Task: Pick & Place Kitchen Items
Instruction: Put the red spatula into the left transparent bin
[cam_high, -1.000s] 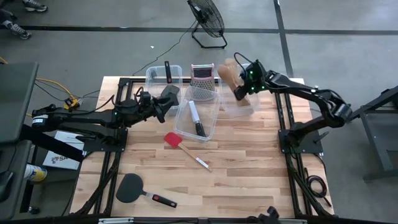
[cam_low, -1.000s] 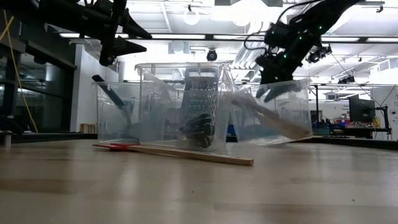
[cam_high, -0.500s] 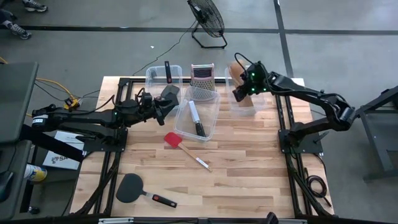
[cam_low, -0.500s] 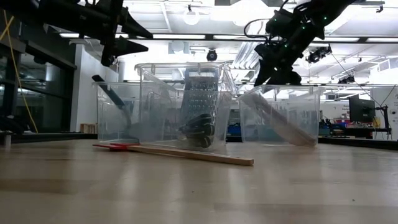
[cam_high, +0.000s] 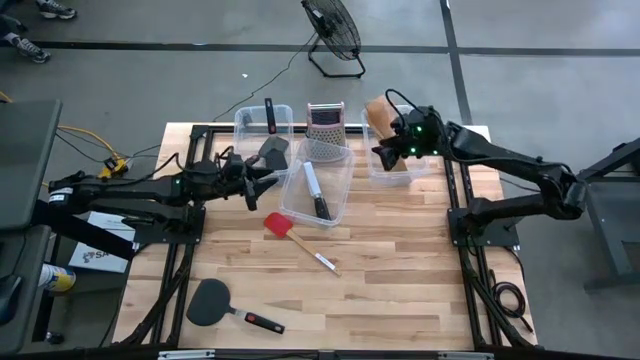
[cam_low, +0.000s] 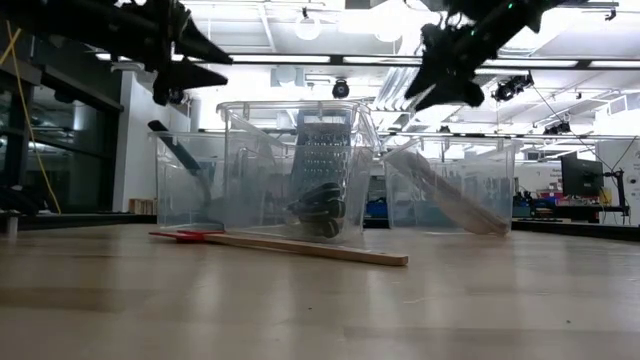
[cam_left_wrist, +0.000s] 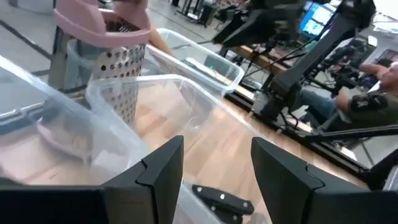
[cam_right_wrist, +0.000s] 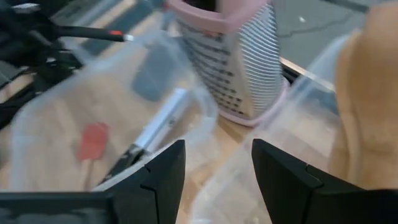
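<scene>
Overhead, right gripper (cam_high: 386, 151) open (empty), above bin (cam_high: 392, 176)

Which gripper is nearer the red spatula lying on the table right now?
Left. The left gripper, open and empty, hovers just up-left of the red spatula, beside the middle bin. The right gripper, also open, is over the right-hand bin at the table's far side.

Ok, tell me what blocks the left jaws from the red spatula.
Nothing visible. The left gripper hangs open by the middle bin's rim, and the red spatula lies uncovered on the table just in front of that bin.
</scene>
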